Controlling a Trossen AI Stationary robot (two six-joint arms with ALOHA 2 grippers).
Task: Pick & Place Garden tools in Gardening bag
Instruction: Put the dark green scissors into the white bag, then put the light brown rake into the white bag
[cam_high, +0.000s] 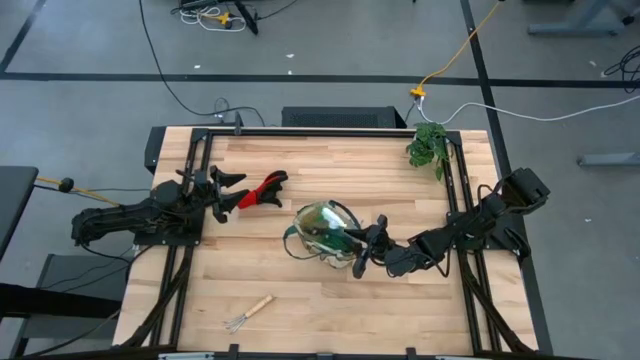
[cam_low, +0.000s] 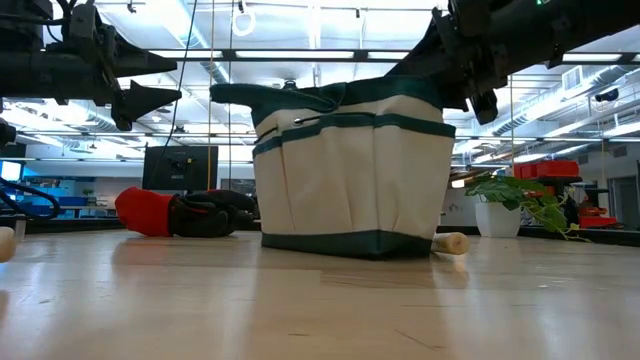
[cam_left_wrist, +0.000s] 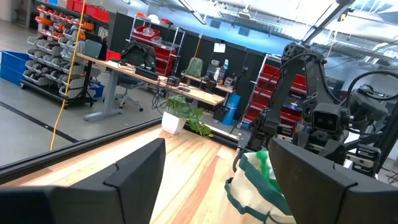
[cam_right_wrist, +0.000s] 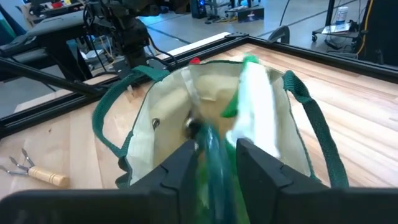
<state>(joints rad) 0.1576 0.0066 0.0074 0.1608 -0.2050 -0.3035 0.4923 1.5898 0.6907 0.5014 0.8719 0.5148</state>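
Blurred green item (cam_right_wrist: 214, 165) between right fingers (cam_right_wrist: 180, 167).

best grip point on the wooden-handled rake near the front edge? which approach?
Take the wooden-handled rake mid-handle, coming straight down from above, pincer fingers across the shaft. It lies flat on bare table, handle angled, tines toward the front-left. The handle looks the thickest, straightest part; the thin splayed tines would likely slip.

Both arms reach inward, grippers raised off the table.

The left gripper (cam_high: 232, 190) sits at about nine o'clock from table centre, fingers spread wide and pointing toward three o'clock, nothing between them. The right gripper (cam_high: 366, 246), near centre, points toward nine o'clock; its fingers (cam_right_wrist: 186, 163) seem parted, though motion blur hides whether they grip anything.
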